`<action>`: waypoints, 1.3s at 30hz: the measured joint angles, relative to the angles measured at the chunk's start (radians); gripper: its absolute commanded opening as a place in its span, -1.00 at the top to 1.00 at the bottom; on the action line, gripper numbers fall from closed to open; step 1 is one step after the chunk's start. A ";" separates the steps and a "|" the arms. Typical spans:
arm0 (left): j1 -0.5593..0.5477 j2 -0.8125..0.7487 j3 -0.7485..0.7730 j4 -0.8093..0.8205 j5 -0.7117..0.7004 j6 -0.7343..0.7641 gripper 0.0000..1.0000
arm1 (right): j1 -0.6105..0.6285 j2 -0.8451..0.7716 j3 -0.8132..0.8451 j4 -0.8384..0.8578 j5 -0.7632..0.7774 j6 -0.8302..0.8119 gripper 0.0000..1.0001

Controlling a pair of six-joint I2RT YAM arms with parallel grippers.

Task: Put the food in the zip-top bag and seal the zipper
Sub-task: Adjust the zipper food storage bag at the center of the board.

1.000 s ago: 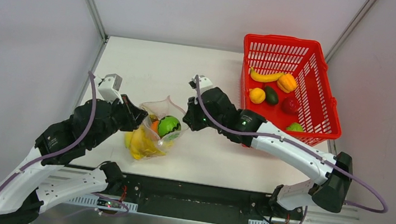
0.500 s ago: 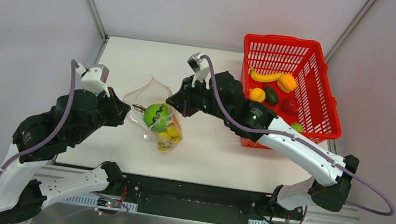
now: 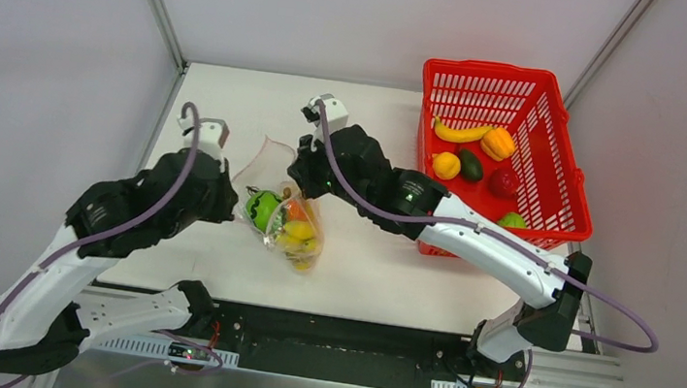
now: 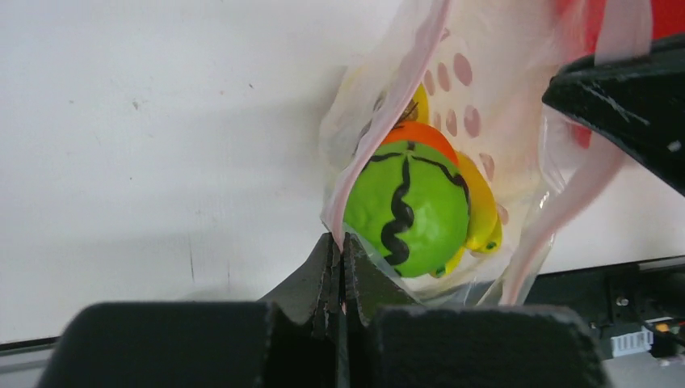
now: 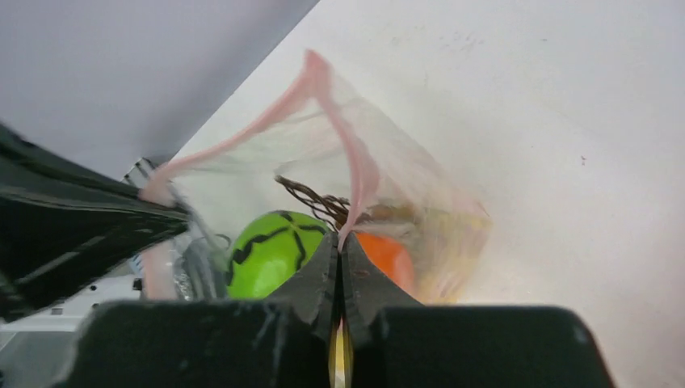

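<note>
Bag (image 3: 272,159) hung between both arms, food (image 3: 263,209) inside.
My left jaws and right jaws each pinched shut on the zipper (image 5: 356,166), likely to stretch the mouth straight above the counter (image 3: 372,256) for sealing.

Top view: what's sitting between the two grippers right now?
In the top view, the zip-top bag spans between the left gripper and right gripper, both shut on its zipper, with a green round piece, an orange and bananas inside.
</note>
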 measured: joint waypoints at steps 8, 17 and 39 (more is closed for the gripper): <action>0.013 -0.095 0.042 -0.021 -0.026 -0.003 1.00 | -0.063 -0.021 -0.065 0.064 -0.028 0.041 1.00; 0.020 -0.036 0.025 0.024 0.047 0.016 1.00 | -0.131 -0.089 -0.175 0.144 -0.177 0.093 1.00; 0.078 0.095 0.106 0.090 0.122 0.032 1.00 | -0.162 0.100 -0.003 -0.083 -0.056 0.064 1.00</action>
